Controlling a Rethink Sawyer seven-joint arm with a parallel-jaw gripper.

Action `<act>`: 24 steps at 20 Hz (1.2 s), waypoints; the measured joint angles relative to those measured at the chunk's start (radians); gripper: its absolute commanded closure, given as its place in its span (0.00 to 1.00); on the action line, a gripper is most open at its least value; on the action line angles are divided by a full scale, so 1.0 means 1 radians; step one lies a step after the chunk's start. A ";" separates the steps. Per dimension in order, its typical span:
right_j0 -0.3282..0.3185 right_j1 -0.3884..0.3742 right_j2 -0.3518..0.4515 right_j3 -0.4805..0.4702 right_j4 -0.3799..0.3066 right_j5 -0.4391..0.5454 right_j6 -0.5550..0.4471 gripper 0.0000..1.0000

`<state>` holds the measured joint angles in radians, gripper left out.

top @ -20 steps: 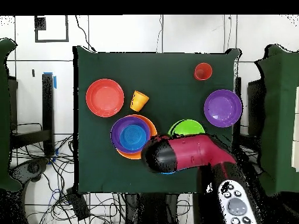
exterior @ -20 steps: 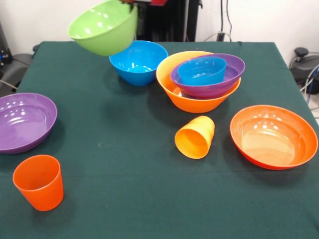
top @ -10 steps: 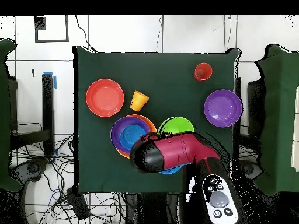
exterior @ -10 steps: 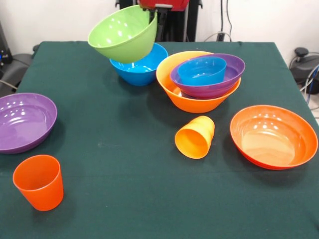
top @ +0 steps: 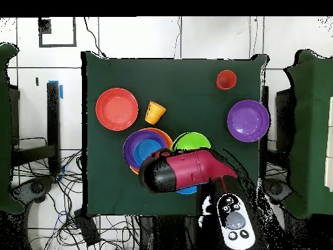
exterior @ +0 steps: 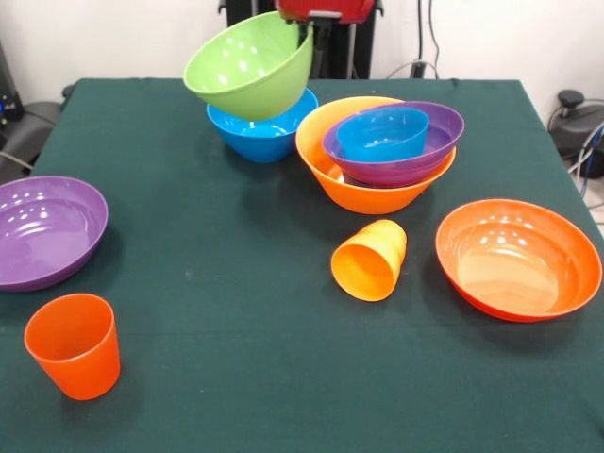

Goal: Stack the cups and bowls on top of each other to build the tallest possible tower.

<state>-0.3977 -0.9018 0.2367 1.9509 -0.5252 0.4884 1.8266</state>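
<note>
Now the tower (exterior: pixel 382 156) sits on the far half of the bench (exterior: pixel 236 283). Its base is a big yellow-orange bowl (exterior: pixel 354 189). Inside that rests a wide purple bowl (exterior: pixel 415 156), tilted a little. A small blue bowl (exterior: pixel 382 132) sits inside the purple one.

Just beside the tower, a lime green bowl (exterior: pixel 250 66) hangs in the air, tipped on its side so its open mouth shows in the front view. It is above a medium blue bowl (exterior: pixel 260 127) that stands on the bench. The green bowl's far rim meets the red pincer (exterior: pixel 316 21) at the top edge. The pincer is pressed on the rim. From above, the red and black arm (top: pixel 179 170) covers part of these bowls.

Nearer the front, a yellow-orange cup (exterior: pixel 370 260) lies on its side. A wide red-orange bowl (exterior: pixel 517 260) sits upright near it, apart from it. Well away on the other side, a second purple bowl (exterior: pixel 42 231) sits at the bench's edge. A red-orange cup (exterior: pixel 74 344) stands upright near it.
</note>
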 measured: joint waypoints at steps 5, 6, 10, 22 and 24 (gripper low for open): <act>0.051 -0.003 -0.019 0.000 0.042 0.000 0.003 1.00; 0.059 -0.003 -0.022 0.000 0.049 0.000 0.004 1.00; 0.094 -0.003 -0.040 0.002 0.075 0.000 0.006 1.00; 0.200 -0.006 -0.097 0.008 0.130 -0.025 0.050 1.00; 0.224 -0.006 -0.111 0.010 0.141 -0.041 0.073 1.00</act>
<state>-0.1738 -0.9079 0.1254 1.9606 -0.3838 0.4472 1.8992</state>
